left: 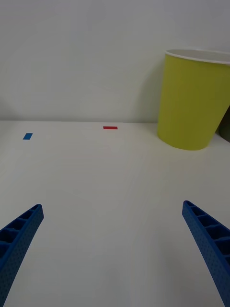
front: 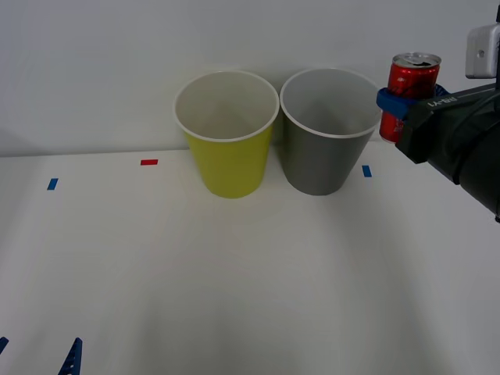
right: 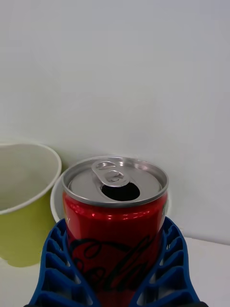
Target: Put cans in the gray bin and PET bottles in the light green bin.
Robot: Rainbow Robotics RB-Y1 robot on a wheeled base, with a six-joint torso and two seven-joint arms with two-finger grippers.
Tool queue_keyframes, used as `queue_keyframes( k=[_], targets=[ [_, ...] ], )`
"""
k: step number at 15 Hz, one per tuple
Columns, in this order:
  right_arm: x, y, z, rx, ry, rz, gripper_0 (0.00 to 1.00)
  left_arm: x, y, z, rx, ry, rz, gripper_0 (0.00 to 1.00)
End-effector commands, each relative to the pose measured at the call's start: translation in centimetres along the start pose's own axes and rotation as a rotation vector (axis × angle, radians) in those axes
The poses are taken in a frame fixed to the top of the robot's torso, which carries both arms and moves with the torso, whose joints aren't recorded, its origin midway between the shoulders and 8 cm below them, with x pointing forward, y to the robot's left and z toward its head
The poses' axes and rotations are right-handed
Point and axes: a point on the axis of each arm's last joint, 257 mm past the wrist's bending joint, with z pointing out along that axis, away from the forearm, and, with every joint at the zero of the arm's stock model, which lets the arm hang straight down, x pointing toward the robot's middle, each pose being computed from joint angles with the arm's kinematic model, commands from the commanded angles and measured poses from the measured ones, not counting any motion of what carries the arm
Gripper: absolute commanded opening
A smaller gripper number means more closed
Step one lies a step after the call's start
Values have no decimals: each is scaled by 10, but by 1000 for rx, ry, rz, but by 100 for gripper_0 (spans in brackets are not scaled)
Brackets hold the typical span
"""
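Observation:
A small red can (front: 409,87) with an opened silver top is held upright in the air by my right gripper (front: 397,109), just right of the gray bin (front: 326,133) and higher than its rim. The right wrist view shows the can (right: 115,225) clamped between the blue ribbed fingers (right: 55,268). The light green bin (front: 226,133) stands left of the gray bin, touching or nearly touching it; both look empty. My left gripper (left: 115,254) is open low over the table at the front left, its blue tips (front: 70,361) at the view's bottom edge. No PET bottles are in view.
Both bins stand at the back of the white table (front: 234,281) against a pale wall. Small tape marks lie on the table: blue (front: 52,184), red (front: 148,162) and blue (front: 366,170). Wide free surface lies in front of the bins.

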Motion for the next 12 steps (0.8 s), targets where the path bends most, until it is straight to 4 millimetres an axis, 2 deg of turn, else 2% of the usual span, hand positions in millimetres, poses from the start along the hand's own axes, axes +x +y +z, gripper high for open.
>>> queue_keyframes(
  k=[1, 6, 12],
  targets=[
    [-14, 0, 14, -85, -32, 33, 0, 0, 0, 0, 0, 0, 0, 100],
    [-24, -13, 41, -101, -105, 28, 0, 0, 0, 0, 0, 0, 0, 100],
    [-15, -24, 79, -82, -161, 12, 0, 0, 0, 0, 0, 0, 0, 100]
  ],
)
